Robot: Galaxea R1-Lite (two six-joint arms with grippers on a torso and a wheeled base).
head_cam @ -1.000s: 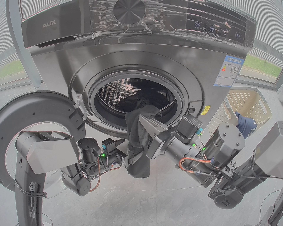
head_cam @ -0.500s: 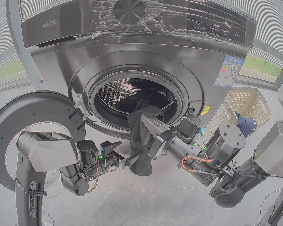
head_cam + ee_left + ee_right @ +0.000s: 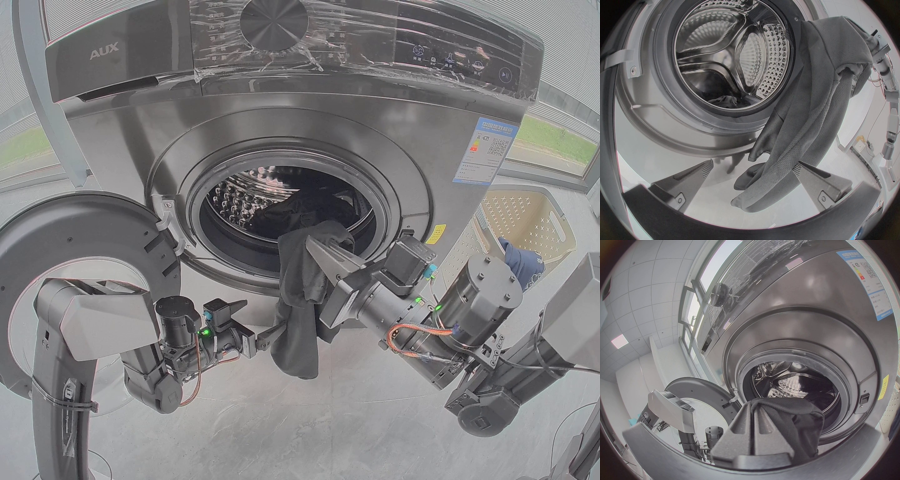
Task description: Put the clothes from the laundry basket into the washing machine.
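A dark grey garment [image 3: 300, 294] hangs from my right gripper [image 3: 310, 244], which is shut on its top fold just in front of the washing machine's opening [image 3: 284, 209]. In the right wrist view the gripper [image 3: 755, 411] pinches the cloth [image 3: 793, 418] before the drum. My left gripper [image 3: 275, 331] is low and open beside the garment's hanging lower part. In the left wrist view the cloth [image 3: 812, 103] droops between its spread fingers [image 3: 693, 175]. More dark clothes [image 3: 306, 209] lie inside the drum.
The round door [image 3: 75, 250] stands open at the left. A beige laundry basket [image 3: 537, 215] sits to the right of the machine, with a blue garment [image 3: 522, 265] over its rim. Grey floor lies below the arms.
My right gripper has shifted slightly right with the garment, closer to the opening. The left arm has drawn back a little to the left.
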